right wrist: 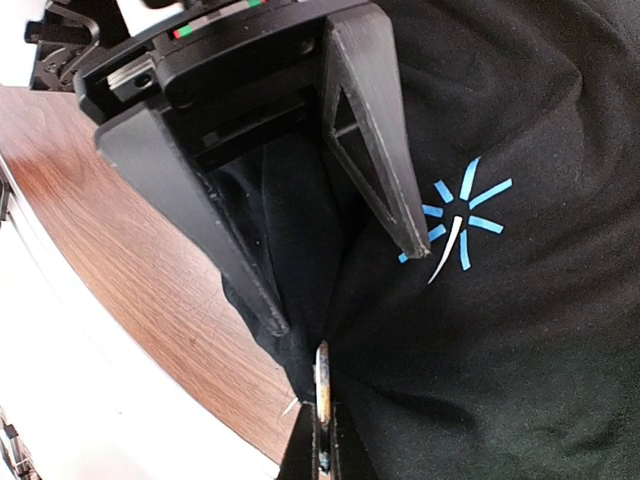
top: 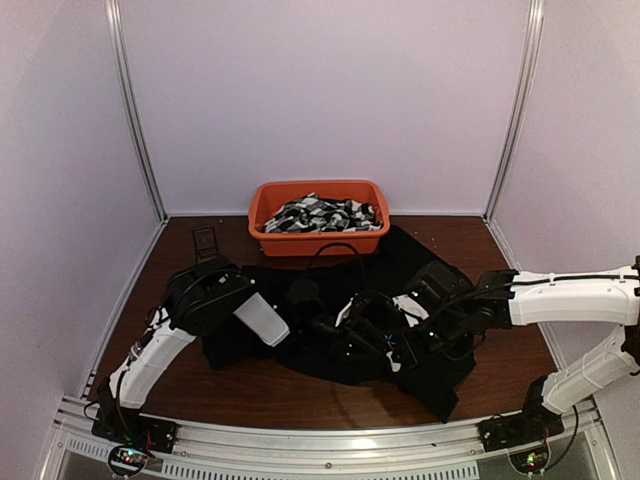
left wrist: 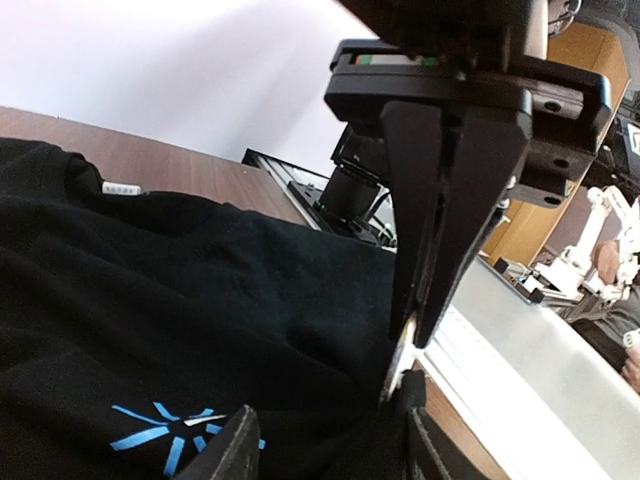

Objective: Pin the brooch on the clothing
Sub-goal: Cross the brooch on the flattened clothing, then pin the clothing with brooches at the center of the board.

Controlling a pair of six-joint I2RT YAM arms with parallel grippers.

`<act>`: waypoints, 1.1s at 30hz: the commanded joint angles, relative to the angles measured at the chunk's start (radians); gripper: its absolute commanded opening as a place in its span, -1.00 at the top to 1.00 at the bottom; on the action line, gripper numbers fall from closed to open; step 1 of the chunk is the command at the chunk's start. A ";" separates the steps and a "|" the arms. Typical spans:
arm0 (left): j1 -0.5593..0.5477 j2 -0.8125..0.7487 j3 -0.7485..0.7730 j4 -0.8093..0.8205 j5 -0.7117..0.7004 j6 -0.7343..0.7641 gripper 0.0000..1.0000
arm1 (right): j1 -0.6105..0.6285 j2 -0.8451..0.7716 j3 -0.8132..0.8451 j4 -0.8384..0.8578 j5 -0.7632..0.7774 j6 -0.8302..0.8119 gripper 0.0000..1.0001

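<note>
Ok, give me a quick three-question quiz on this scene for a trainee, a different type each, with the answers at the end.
1. True or false: the black shirt lies outside the orange basin.
2. Which gripper pinches the thin metal brooch?
3. Fill in: the starburst mark on the shirt is light ____.
Key: 1 true; 2 the right gripper; 3 blue.

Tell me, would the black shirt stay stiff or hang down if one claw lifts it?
Probably floppy: the shirt lies wrinkled and a fold rises inside the open left claw. Pushed, it would likely bunch rather than slide whole. It looks thin, so probably light.
</note>
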 commanded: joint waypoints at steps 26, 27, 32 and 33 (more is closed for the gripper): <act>-0.039 -0.098 -0.005 -0.239 -0.007 0.275 0.28 | -0.032 0.022 -0.022 0.051 -0.035 -0.036 1.00; -0.039 -0.095 -0.004 -0.234 -0.004 0.271 0.30 | -0.033 0.025 -0.023 0.053 -0.037 -0.035 1.00; -0.041 -0.090 0.002 -0.212 0.015 0.253 0.36 | -0.033 0.033 -0.018 0.055 -0.037 -0.034 1.00; -0.042 -0.087 0.004 -0.213 0.019 0.252 0.38 | -0.033 0.031 -0.014 0.054 -0.039 -0.034 1.00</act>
